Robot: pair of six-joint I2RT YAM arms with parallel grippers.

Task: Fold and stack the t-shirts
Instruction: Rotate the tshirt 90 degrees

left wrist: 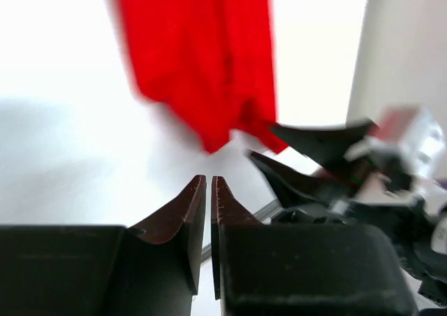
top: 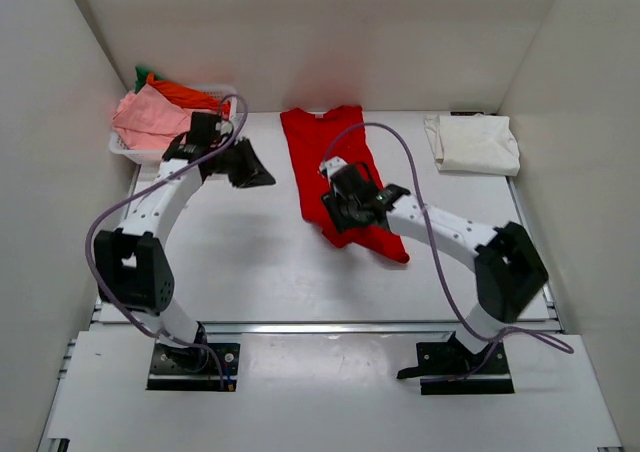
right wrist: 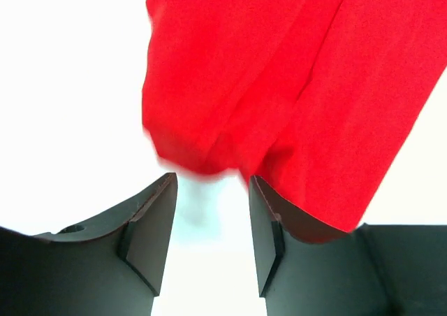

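We could read no text, label, brand, number or sign in any of the three views.

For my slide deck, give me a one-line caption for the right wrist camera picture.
Right gripper, jaws open, poised at the near end of the folded red t-shirt on the white table.
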